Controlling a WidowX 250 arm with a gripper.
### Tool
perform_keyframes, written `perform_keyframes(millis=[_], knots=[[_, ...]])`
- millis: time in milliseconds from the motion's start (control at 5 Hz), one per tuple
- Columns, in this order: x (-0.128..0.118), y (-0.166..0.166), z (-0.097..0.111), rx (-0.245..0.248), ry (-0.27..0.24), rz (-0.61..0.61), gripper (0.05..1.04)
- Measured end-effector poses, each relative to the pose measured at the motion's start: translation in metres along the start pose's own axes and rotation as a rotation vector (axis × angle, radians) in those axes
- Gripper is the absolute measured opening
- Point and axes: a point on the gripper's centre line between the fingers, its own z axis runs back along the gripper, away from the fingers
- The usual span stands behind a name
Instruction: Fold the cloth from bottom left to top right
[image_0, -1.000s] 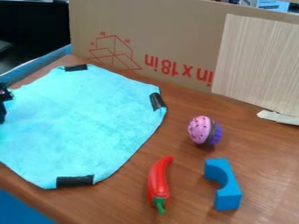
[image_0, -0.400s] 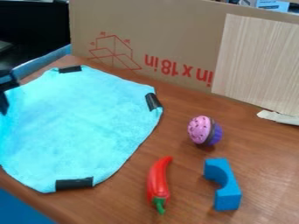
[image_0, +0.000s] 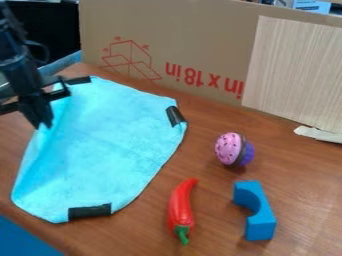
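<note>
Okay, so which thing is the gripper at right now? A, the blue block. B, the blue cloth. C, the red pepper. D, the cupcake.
B: the gripper is at the left part of the blue cloth, where the fabric is drawn up toward it, while the pepper, block and cupcake lie apart to the right.

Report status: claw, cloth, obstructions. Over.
Claw pinching cloth at left edge. Fold unfinished, right side flat. Pepper, cupcake, blue block right of cloth, not touching it.
</note>
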Motion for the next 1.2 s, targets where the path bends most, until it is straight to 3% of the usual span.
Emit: perform_keyframes(millis=[200,400,800,1200], knots=[[-0.009,-0.035,-0.006,0.017,0.02,0.023,0.054],[-0.007,-0.075,-0.004,0.02,0.009,0.055,0.054],[-0.007,-0.134,-0.027,0.049,0.034,0.132,0.053],[-0.006,-0.173,-0.034,0.047,0.026,0.157,0.053]])
